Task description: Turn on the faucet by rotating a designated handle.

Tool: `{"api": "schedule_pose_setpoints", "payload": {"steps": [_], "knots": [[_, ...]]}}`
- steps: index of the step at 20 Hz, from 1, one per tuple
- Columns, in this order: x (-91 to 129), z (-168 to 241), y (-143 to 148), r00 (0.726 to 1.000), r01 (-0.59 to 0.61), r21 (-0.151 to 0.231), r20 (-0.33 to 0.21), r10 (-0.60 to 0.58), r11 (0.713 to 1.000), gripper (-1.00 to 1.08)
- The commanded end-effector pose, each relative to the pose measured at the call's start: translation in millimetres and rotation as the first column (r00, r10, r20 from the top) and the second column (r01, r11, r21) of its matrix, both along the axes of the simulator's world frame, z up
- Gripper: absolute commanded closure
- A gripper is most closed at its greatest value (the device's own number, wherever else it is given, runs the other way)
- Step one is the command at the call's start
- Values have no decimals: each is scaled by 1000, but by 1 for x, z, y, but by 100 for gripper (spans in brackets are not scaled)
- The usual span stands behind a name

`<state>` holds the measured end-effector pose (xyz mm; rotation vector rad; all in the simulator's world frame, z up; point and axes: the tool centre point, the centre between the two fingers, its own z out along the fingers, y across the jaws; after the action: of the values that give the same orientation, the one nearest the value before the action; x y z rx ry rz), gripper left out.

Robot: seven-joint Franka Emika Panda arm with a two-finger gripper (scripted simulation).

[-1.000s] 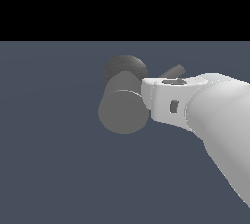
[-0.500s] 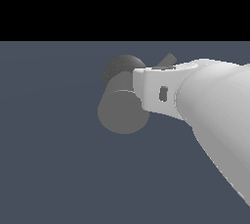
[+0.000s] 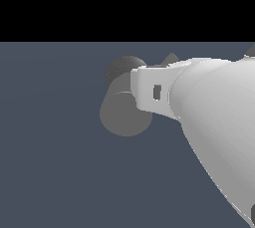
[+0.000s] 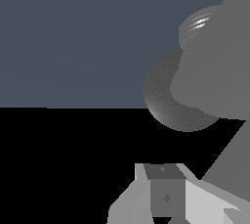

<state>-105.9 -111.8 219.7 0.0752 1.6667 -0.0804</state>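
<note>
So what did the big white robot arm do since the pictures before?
The white arm pushed further toward the exterior view's left, so it now covers more of the grey faucet and nearly all of the handle, of which only a tip shows. Nothing visibly got grabbed or let go. The faucet stayed where it was.

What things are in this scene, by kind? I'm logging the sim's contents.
Faucet: 1
Handle: 1, mostly hidden
Arm: 1
Total: 3
</note>
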Motion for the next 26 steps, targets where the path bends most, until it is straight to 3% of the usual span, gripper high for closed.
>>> {"api": "schedule_pose_setpoints", "payload": {"steps": [1, 12, 13, 26], "knots": [[5, 33, 35, 996, -57, -9, 64, 57, 998, 108], [6, 62, 71, 993, -75, -14, 94, 76, 997, 108], [1, 24, 38, 1000, -15, -23, 22, 16, 1000, 108], [6, 47, 93, 997, -49, -17, 63, 50, 999, 108]]}}
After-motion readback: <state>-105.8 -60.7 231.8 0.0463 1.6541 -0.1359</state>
